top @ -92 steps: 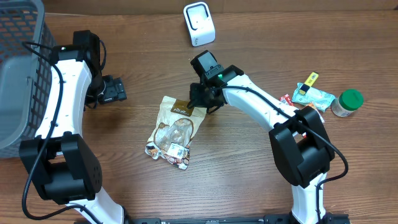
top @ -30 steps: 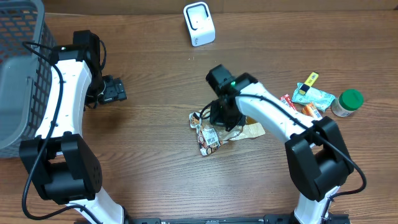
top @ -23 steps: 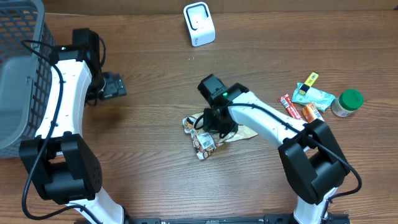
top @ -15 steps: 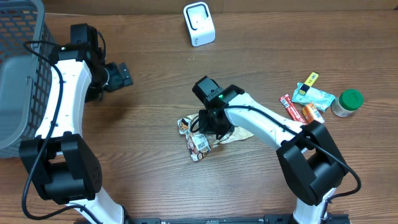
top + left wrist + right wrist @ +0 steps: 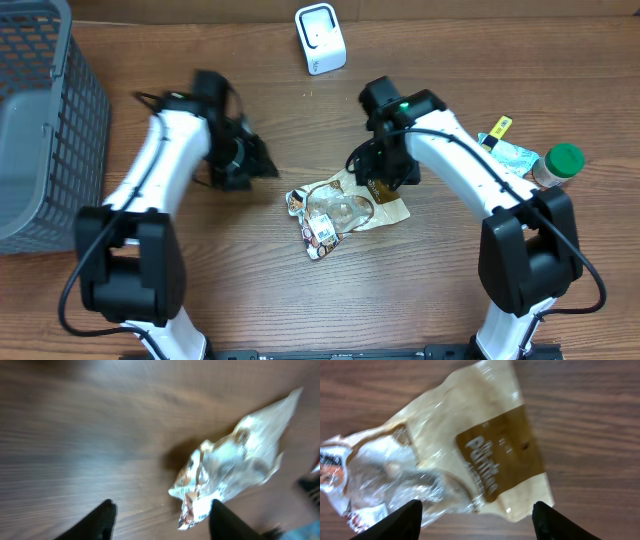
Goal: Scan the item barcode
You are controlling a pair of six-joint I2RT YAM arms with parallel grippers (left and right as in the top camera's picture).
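The item is a crinkled clear and tan snack bag with a brown label, lying flat on the wooden table. A white barcode sticker shows at its lower left end. My right gripper hovers over the bag's tan upper end, open, and the right wrist view shows the bag lying free below its spread fingers. My left gripper is just left of the bag, open with nothing held. In the blurred left wrist view the bag lies ahead to the right, its sticker end near the right finger. The white scanner stands at the back.
A grey mesh basket fills the far left. At the right edge lie a green-lidded jar and a pale green packet.
My right gripper opened, let go of the bag and drew back to the right. The left arm swung from the far left towards the bag, its jaws narrowing.
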